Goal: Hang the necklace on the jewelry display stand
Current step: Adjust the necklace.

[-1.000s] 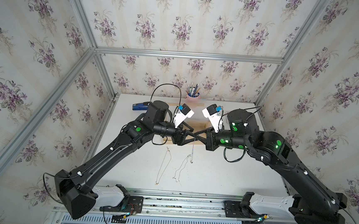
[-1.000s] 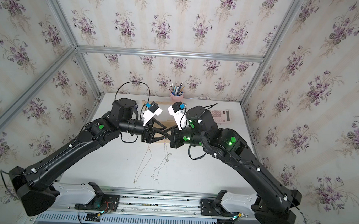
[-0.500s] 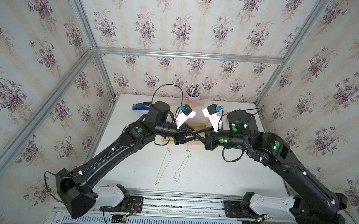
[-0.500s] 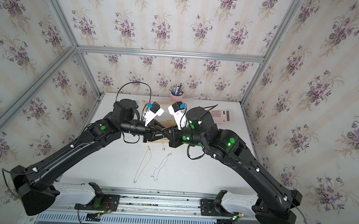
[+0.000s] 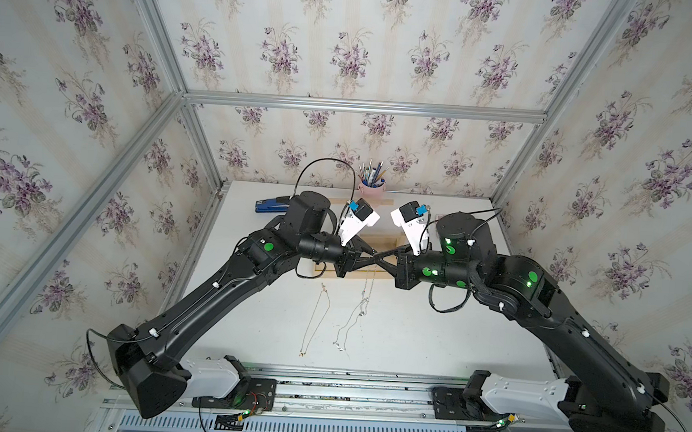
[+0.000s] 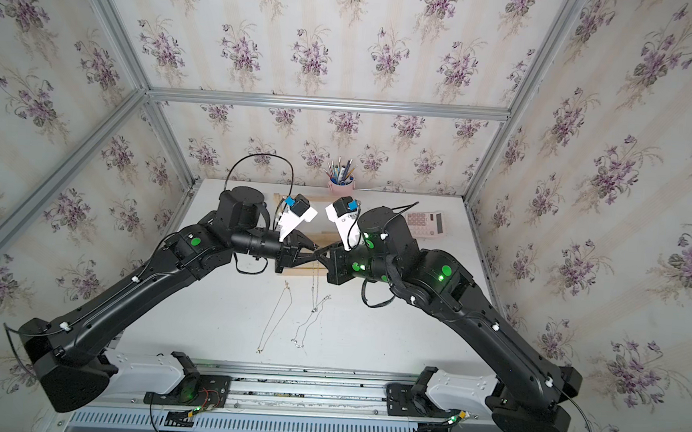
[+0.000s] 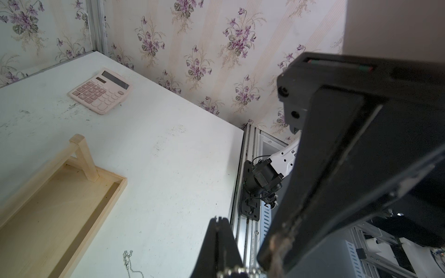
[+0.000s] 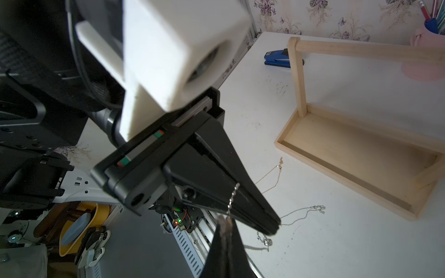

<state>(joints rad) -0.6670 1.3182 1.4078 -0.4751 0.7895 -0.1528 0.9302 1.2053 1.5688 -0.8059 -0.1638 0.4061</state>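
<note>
Necklace point(image 8: 231, 201) raised, not hung: right gripper point(image 8: 225, 222) clenched on chain, lower centre of right wrist view; tail hangs toward table point(image 8: 313, 108). Left gripper point(image 8: 274, 228) clamped shut; chain reaches it midway, hold unclear. Stand point(image 8: 298, 79) upper right, bar point(image 8: 361, 51) bare. Remaining: carry over, drape on bar.

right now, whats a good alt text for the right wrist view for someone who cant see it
A thin silver necklace is strung between the shut jaws of the right gripper and the left gripper, above a white table. Near them stands the pale wooden jewelry display stand, with more chains lying loose on the table.
</note>
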